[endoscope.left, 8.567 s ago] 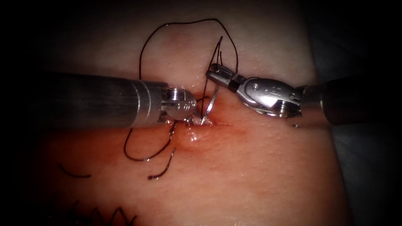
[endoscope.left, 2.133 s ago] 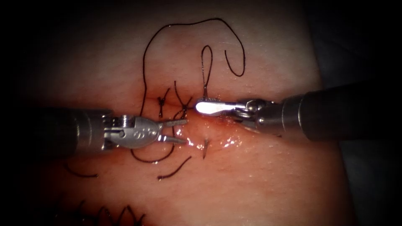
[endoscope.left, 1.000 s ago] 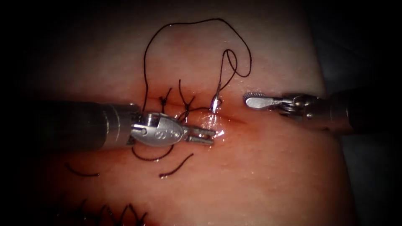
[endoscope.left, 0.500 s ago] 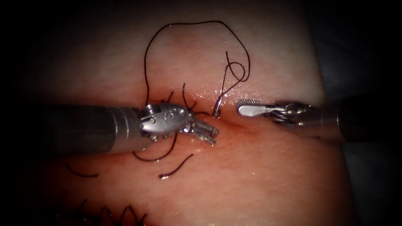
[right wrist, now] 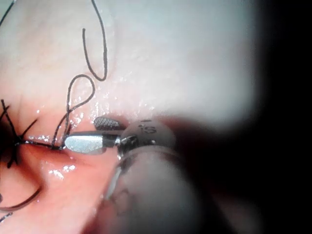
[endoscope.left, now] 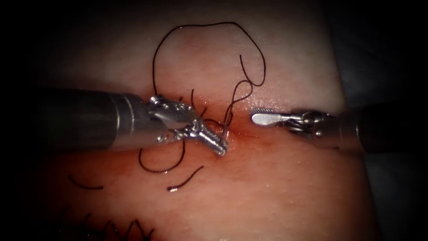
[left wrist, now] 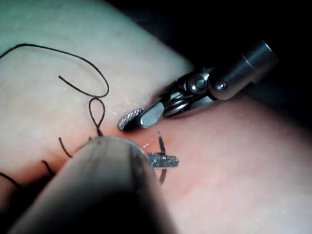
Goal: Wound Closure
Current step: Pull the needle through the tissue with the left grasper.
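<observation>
One needle (endoscope.left: 228, 119) (two grippers nr.)

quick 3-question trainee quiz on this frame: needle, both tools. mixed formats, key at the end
1. Fill in: the needle stands in the tissue at the cut, and the ___ arm's tool grips it.
2. The right tool holds: A the needle, B the tissue, C nothing.
3. True or false: the right tool's jaws are shut.

Key: 1 left; the left tool looks shut on the needle. 2 C. 3 false; they stand open.
</observation>
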`<action>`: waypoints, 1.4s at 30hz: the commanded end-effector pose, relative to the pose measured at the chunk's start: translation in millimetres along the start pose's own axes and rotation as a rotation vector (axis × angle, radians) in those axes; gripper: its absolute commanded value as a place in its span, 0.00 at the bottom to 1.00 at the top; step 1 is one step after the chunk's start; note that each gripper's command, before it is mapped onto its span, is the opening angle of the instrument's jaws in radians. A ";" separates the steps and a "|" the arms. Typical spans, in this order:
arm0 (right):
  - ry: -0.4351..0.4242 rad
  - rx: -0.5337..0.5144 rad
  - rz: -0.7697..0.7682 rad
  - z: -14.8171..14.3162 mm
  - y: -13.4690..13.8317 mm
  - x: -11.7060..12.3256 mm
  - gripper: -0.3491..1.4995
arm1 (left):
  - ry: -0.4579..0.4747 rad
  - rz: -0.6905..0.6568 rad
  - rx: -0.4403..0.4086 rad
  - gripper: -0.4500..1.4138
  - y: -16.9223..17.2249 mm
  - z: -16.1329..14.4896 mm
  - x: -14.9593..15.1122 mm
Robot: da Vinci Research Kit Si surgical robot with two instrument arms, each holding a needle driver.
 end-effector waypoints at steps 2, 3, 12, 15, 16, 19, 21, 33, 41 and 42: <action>0.000 0.001 0.006 0.8 0.5 -0.6 0.43 | -0.005 -0.026 -0.025 0.00 0.5 0.4 0.7; 0.000 0.001 0.005 0.8 0.5 -0.6 0.43 | -0.004 -0.048 -0.033 0.00 0.9 0.3 0.9; -0.001 0.000 0.026 0.8 0.7 -0.7 0.36 | -0.005 -0.140 -0.105 0.00 5.6 -1.3 2.3; -0.001 0.000 0.026 0.8 0.7 -0.7 0.40 | 0.028 -0.030 -0.102 0.00 7.8 -2.3 2.1; 0.002 -0.002 0.026 0.8 0.7 -0.7 0.42 | 0.031 0.017 -0.093 0.00 8.5 -2.5 1.8; -0.002 0.000 -0.033 0.7 0.7 -0.7 0.43 | 0.034 0.215 -0.097 0.00 10.6 -3.0 1.1; -0.001 -0.002 -0.073 0.7 0.6 -0.6 0.49 | 0.035 0.341 -0.095 0.00 11.8 -3.2 0.8; -0.054 -0.074 -0.468 0.8 -0.2 -0.1 0.76 | 0.070 1.024 0.157 0.00 18.6 -5.2 0.6; -0.044 -0.116 -0.532 0.3 -0.9 -0.7 0.63 | 0.054 1.345 0.392 0.00 19.6 -6.3 1.9; -0.045 -0.136 -0.554 0.3 -1.2 -0.8 0.61 | 0.061 1.367 0.439 0.00 19.7 -6.8 2.2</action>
